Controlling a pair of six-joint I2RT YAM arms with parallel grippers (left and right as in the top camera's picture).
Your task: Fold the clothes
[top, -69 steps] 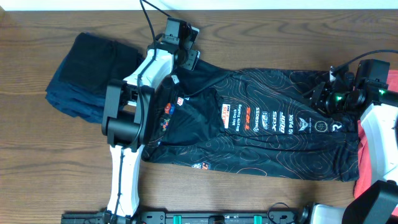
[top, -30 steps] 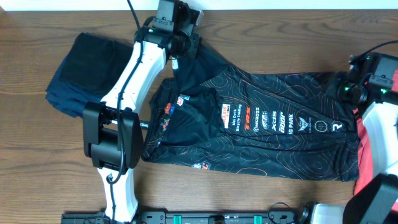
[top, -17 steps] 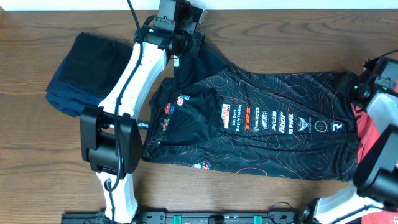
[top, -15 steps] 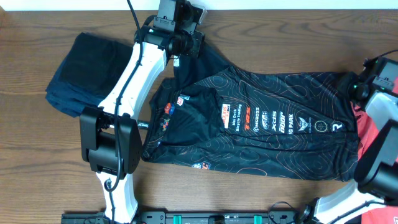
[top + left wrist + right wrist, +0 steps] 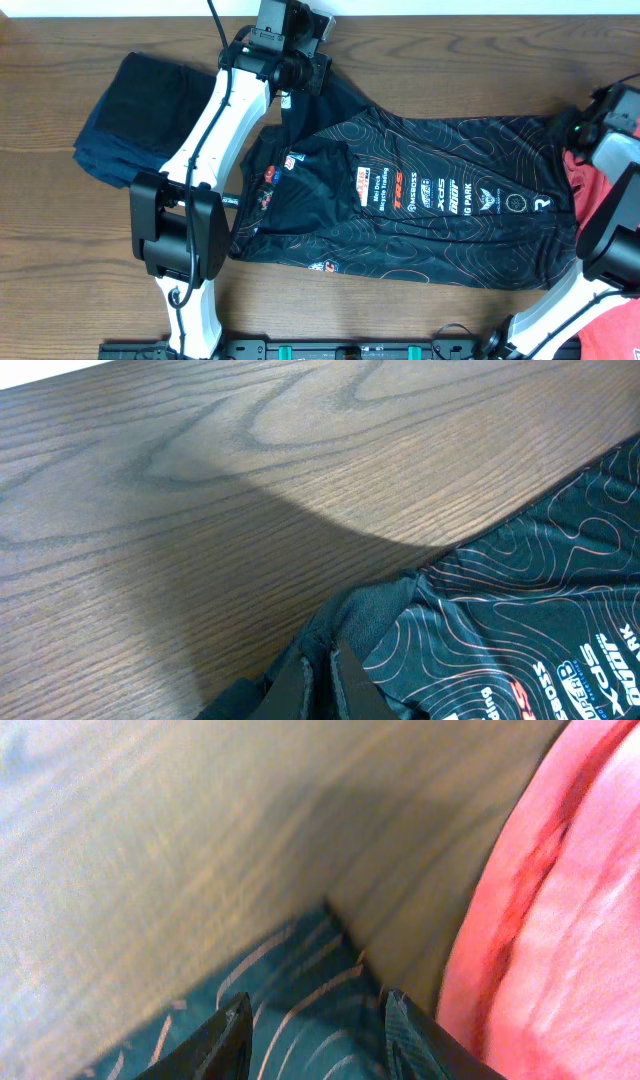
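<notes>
Left gripper (image 5: 297, 82) is clamped tight on a sleeve of the black jersey (image 5: 450, 215) at the far edge, and the rest lies spread across the table (image 5: 80, 250). Right gripper (image 5: 316, 1005) hangs, jaws apart, over the jersey's corner, just beside the coral-red T-shirt (image 5: 560, 920). Folded navy cloth (image 5: 130, 120) sits far left.

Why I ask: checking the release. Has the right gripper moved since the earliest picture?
Yes. The right gripper went rightward and back: once over the jersey near its "R" logo, it now sits at the hem corner, beside the coral-red T-shirt.
</notes>
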